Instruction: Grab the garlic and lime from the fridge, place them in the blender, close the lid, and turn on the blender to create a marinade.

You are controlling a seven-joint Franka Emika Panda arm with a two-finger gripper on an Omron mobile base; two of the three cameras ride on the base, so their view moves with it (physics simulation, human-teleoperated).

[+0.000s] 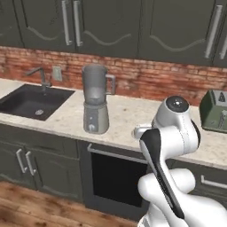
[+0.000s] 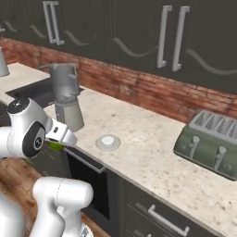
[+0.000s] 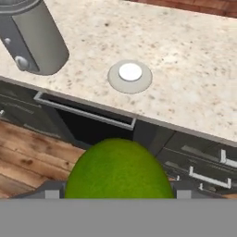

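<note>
fingers (image 3: 115,194) pinch a smooth round green lime (image 3: 118,169) in front of speckled counter (image 3: 194,69).

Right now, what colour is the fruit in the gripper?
Green: the lime held in the gripper, best seen in the hand view.
</note>
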